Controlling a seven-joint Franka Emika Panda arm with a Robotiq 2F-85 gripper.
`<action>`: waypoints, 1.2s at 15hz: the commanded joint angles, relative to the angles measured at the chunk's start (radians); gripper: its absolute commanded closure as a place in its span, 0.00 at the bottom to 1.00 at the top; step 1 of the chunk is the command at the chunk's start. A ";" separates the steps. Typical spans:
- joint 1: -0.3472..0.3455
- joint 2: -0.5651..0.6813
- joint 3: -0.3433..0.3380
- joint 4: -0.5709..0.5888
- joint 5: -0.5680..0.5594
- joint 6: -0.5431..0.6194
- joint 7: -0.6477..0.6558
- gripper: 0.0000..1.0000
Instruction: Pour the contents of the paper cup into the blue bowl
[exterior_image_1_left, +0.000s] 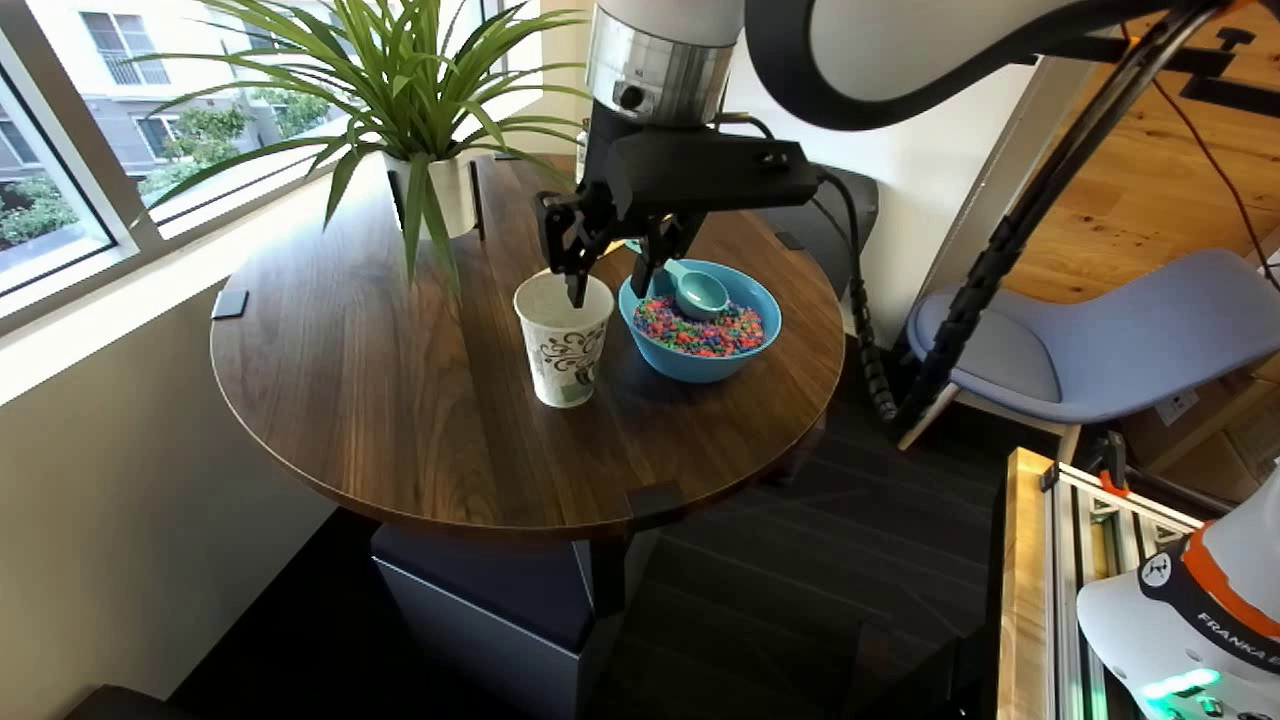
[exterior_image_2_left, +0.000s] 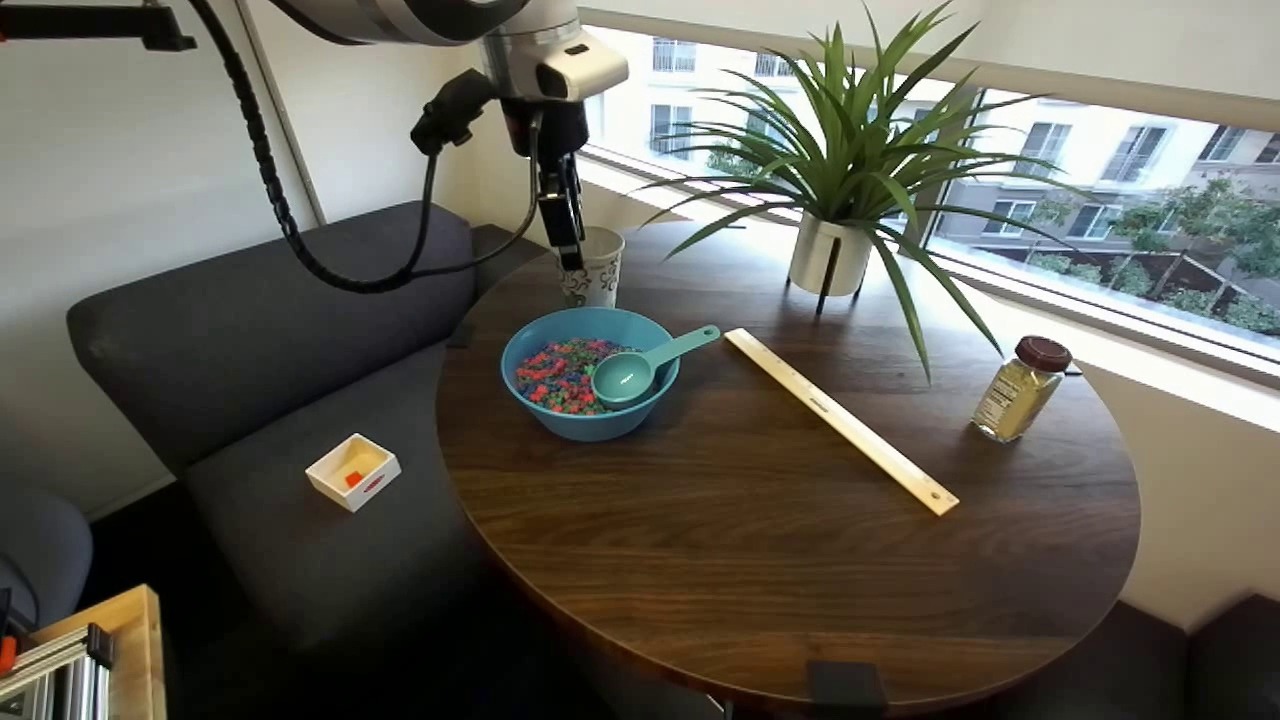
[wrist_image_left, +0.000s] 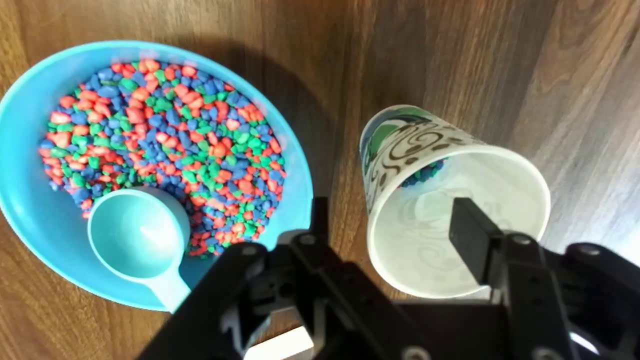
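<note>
The cream-white paper cup (exterior_image_1_left: 565, 365) stands upright on the table and also shows in an exterior view (exterior_image_2_left: 592, 288). In the wrist view the cup (wrist_image_left: 400, 150) holds some coloured bits low inside. The blue bowl (exterior_image_1_left: 690, 368) stands close beside it, also seen in an exterior view (exterior_image_2_left: 590, 428) and the wrist view (wrist_image_left: 30, 230). It holds red, blue and green bits (wrist_image_left: 190, 150) and a teal scoop (wrist_image_left: 140, 235). My gripper (wrist_image_left: 392, 207) is open and empty. One finger overlaps the cup's mouth; the other is between cup and bowl. Finger height against the rim is unclear.
A potted plant (exterior_image_2_left: 832, 258) stands near the window. A wooden ruler (exterior_image_2_left: 840, 415) lies on the round table (exterior_image_2_left: 700, 560). A spice jar (exterior_image_2_left: 1015, 395) stands near the edge. A small white box (exterior_image_2_left: 353, 470) sits on the grey bench.
</note>
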 joint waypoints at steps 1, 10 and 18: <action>0.028 0.033 -0.034 0.022 0.055 -0.017 -0.008 0.55; 0.038 0.017 -0.051 0.018 0.092 -0.026 -0.017 1.00; 0.091 -0.238 -0.030 0.001 -0.232 -0.225 -0.010 0.99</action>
